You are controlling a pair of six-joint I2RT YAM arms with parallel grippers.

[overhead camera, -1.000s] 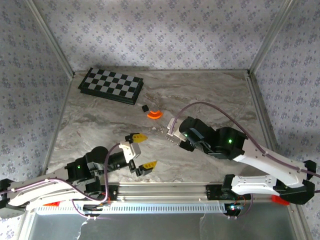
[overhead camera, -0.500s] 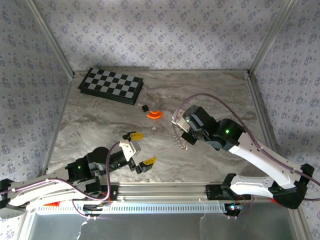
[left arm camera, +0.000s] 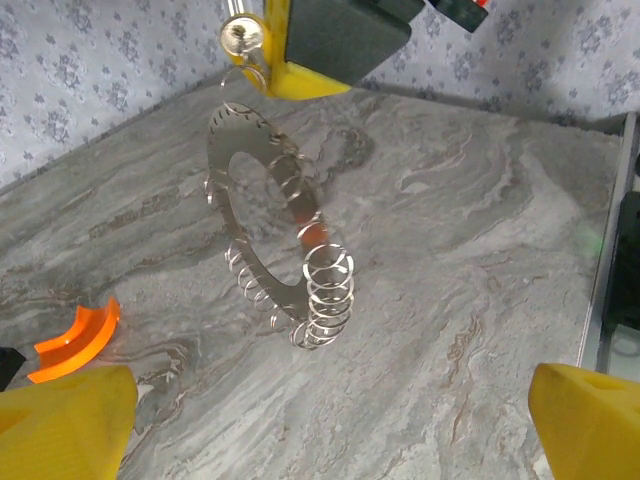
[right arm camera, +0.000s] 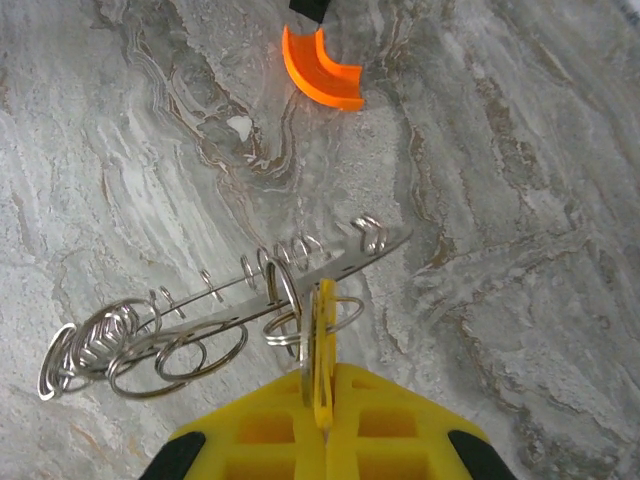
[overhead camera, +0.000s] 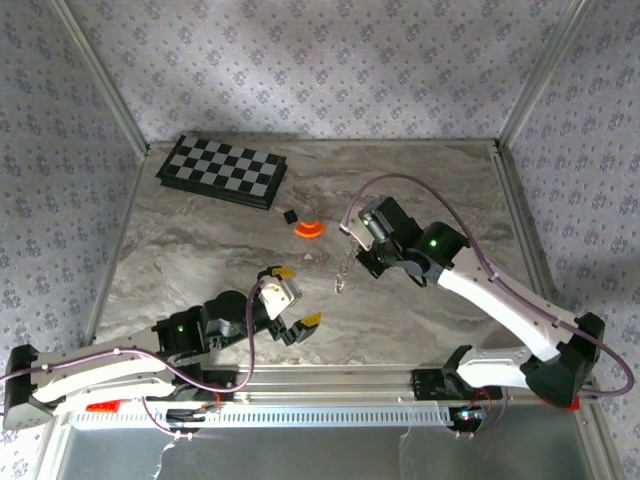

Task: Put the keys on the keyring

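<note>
Floral-papered walls (overhead camera: 320, 70) enclose a grey marbled table (overhead camera: 450, 180) on three sides.

The keyring (overhead camera: 343, 272) hangs under the right gripper (overhead camera: 351, 242) above the table (overhead camera: 440, 175), right of the left gripper (overhead camera: 298, 296); a curved piece (overhead camera: 309, 229), cube (overhead camera: 289, 215) and board (overhead camera: 222, 170) lie behind-left.

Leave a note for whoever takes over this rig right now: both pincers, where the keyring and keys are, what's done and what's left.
Right pincer: shut on the keyring, which hangs edge-up above the table.
Left pincer: open and holding nothing, raised near the front edge, pointed at the ring.
Key: too small to tell where it lies.
Done: ring gripped and off the table.
Left: find the key, pick it up with the left pincer, probably, and thread it onto the ring.
</note>
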